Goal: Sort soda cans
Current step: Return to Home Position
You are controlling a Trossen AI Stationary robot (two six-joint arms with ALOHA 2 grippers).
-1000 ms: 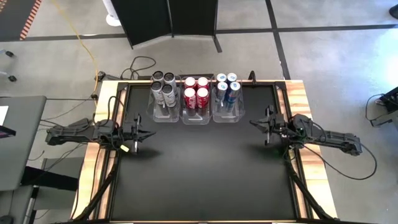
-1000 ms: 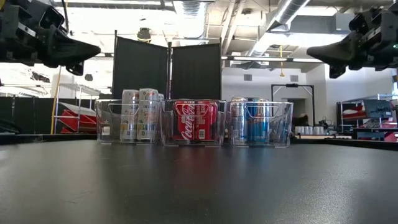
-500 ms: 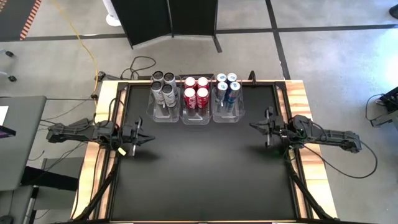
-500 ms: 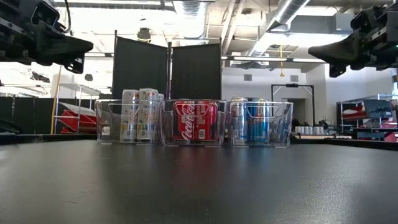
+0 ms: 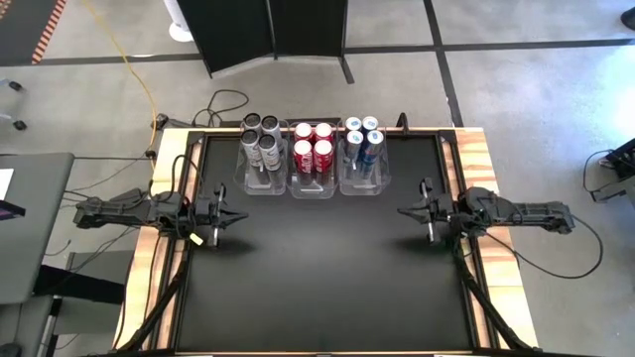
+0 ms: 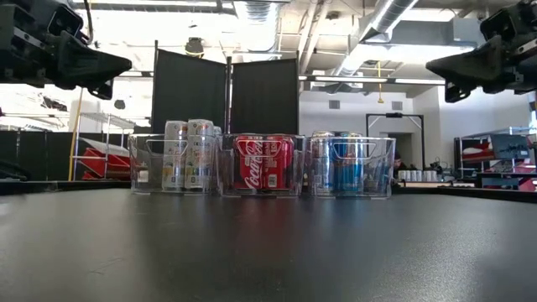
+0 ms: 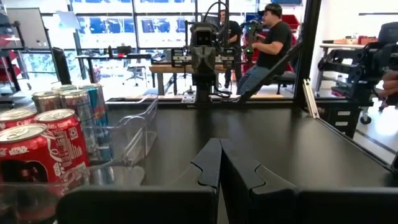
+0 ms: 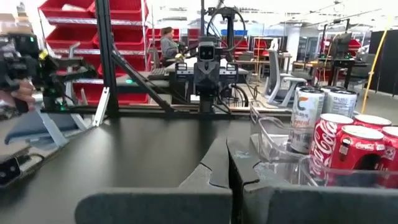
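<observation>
Well apart from soda cans [image 5: 305, 149], my left gripper [image 5: 226, 211] and right gripper [image 5: 405, 211] are hovering closed, empty; sorting is looking finished.

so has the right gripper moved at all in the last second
Yes, a little. In the high view the right gripper has slid farther from the rightmost clear bin, toward the near side, with its fingers shut.

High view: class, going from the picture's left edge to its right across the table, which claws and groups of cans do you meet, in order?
left claw → dark grey cans → red cans → blue-and-silver cans → right claw
</observation>
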